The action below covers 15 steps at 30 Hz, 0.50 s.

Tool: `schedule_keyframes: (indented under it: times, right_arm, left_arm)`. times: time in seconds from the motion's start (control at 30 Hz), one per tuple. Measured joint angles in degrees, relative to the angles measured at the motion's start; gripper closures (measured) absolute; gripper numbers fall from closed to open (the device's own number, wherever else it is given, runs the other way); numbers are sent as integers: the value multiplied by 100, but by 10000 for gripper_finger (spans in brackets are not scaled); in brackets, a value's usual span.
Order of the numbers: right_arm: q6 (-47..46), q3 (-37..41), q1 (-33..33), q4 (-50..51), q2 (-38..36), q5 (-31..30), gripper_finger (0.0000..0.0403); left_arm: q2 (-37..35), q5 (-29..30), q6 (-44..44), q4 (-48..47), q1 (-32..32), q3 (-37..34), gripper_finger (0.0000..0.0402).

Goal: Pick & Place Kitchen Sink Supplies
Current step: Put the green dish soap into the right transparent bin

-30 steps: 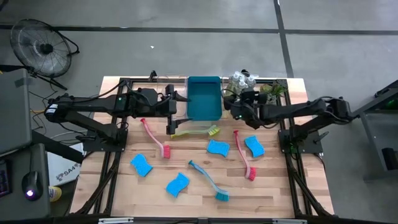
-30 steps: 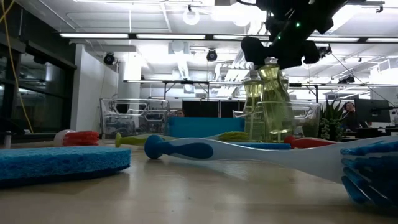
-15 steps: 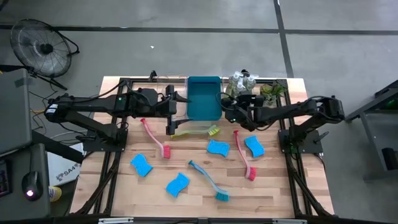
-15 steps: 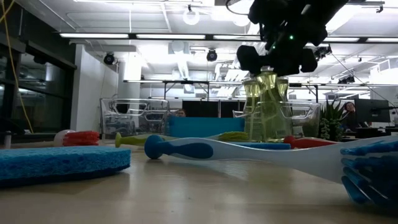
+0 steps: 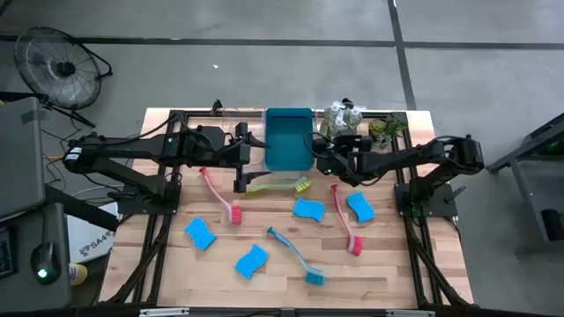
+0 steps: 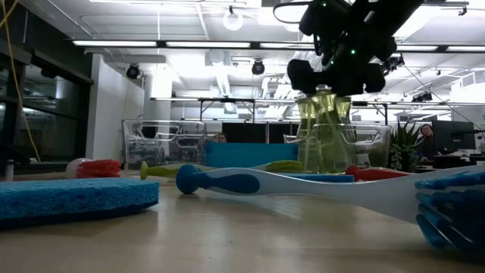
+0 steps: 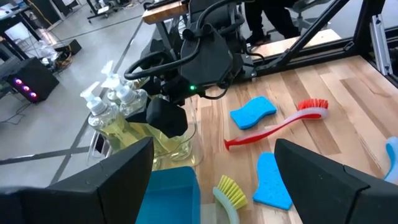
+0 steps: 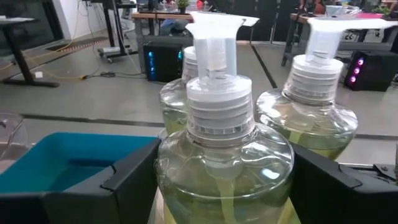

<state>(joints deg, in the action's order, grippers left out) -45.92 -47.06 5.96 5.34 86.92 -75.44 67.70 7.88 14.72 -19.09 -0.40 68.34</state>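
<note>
Several clear pump bottles of yellowish liquid (image 5: 340, 114) stand at the table's far edge, right of the blue bin (image 5: 289, 139). My right gripper (image 5: 335, 139) is open. Its fingers stand level on either side of the nearest bottle (image 8: 219, 106), seen in the right wrist view (image 8: 224, 163). My left gripper (image 5: 240, 174) is open and empty above the bin's near left corner, by the yellow-green brush (image 5: 280, 186). Pink (image 5: 220, 195), red (image 5: 345, 220) and teal (image 5: 295, 255) brushes and several blue sponges (image 5: 308, 210) lie flat on the table. My right gripper comes at the nearest pump bottle level from the table's near side, one finger (image 8: 118, 186) on each side of its round body (image 8: 221, 171). The bottle stands upright among the others. Whether the fingers touch it, I cannot tell.
A small potted plant (image 5: 388, 129) stands right of the bottles. A clear tray (image 5: 236, 119) sits left of the bin. The arms' black frames (image 5: 167, 189) run along both table sides. Bare wood (image 5: 388, 264) lies at the near right.
My right gripper has come down, closing in on the pump bottles until the nearest one stands between its fingers. The left arm has kept still.
</note>
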Motion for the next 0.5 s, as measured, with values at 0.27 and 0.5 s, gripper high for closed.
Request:
schedule_keyframes:
  times: [0.27, 0.5]
  right_arm:
    - [442, -14, 0, -78, -3, 465, 101]
    - [867, 10, -2, -112, -2, 715, 61]
  left_arm:
    - [0, 0, 11, 0, 0, 0, 73]
    - [0, -48, 26, -4, 1, 0, 73]
